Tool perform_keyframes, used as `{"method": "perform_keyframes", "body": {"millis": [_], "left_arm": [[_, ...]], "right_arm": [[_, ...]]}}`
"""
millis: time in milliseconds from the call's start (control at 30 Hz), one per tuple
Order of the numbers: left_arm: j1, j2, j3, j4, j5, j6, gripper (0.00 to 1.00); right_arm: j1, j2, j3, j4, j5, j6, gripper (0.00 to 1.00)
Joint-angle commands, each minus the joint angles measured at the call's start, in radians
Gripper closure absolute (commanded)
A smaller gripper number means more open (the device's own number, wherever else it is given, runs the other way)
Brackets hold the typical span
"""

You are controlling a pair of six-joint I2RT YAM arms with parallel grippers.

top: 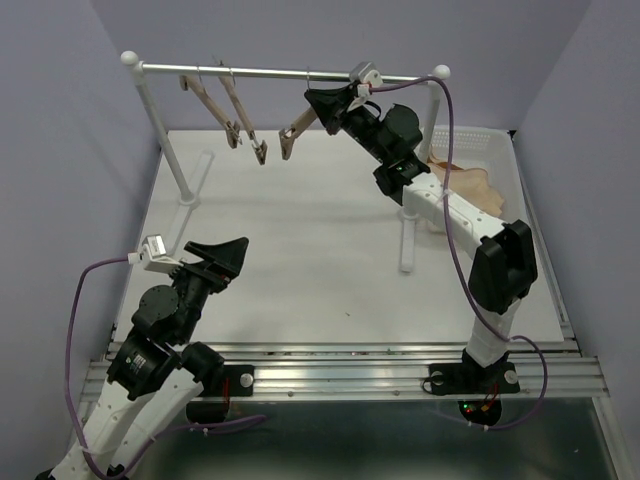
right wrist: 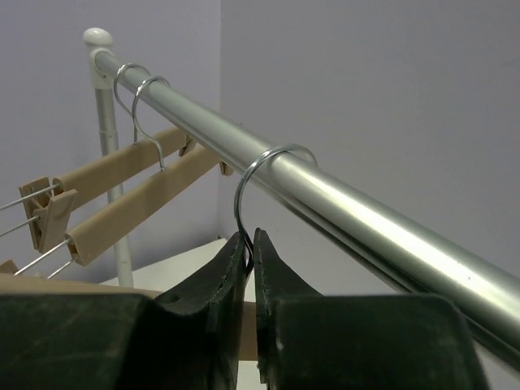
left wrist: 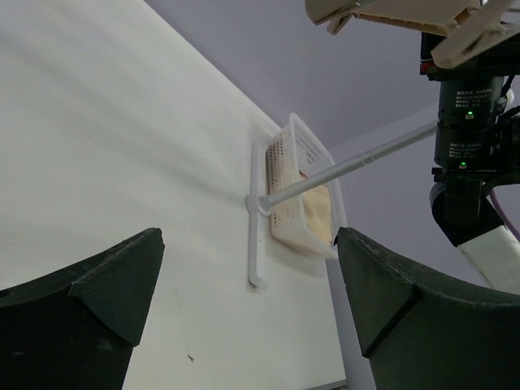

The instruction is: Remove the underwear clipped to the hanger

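The underwear [top: 468, 182] is not on any clip. Pale beige fabric lies heaped in the white basket [top: 495, 140] at the table's far right, with a fold spilling over the rim towards the rail post. Whether that heap is one piece or more I cannot tell, and nothing else shows in the basket.

The hanger [top: 300, 128] hangs bare from the metal rail [top: 270, 71], tilted, with both clips empty. The right gripper [top: 335, 100] is up at the rail. In the wrist view its fingers are pressed together on the thin wire of the hook [right wrist: 266, 158], just under where the wire loops over the rail. Two more hangers [top: 228, 108] hang further left, also bare.

The left gripper [top: 228, 262] hovers well above the near-left of the table, jaws spread wide and holding nothing.

By my reading the removal itself is done and this is the closing step — the emptied hanger being settled on the rail. The next move calls for the right fingers to part without dragging the hook, then to draw clear of the rail — gently, since the wire sits loose.
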Motion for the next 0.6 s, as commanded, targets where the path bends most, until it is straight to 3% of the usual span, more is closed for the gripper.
{"method": "perform_keyframes", "body": {"millis": [0,100,300,433,467,567], "left_arm": [[-0.003,-0.016,0.001,0.012,-0.021,-0.004,0.01],[-0.003,-0.022,0.001,0.007,-0.023,-0.006,0.01],[-0.004,-0.024,0.002,0.013,-0.013,-0.004,0.01],[-0.003,-0.014,-0.002,0.030,0.000,0.000,0.01],[-0.004,-0.010,-0.002,0.035,0.008,0.003,0.01],[-0.004,0.004,-0.010,0.048,0.022,0.010,0.01]], "right_arm": [[-0.003,0.022,0.041,-0.004,-0.070,0.057,0.78],[-0.003,0.002,0.026,-0.003,-0.047,0.060,0.62],[-0.003,-0.098,-0.039,-0.018,0.019,0.080,0.49],[-0.003,-0.196,-0.091,-0.070,0.047,0.115,0.18],[-0.003,-0.222,-0.120,-0.087,0.066,0.117,0.00],[-0.003,-0.334,-0.204,-0.183,0.132,0.161,0.00]]}}
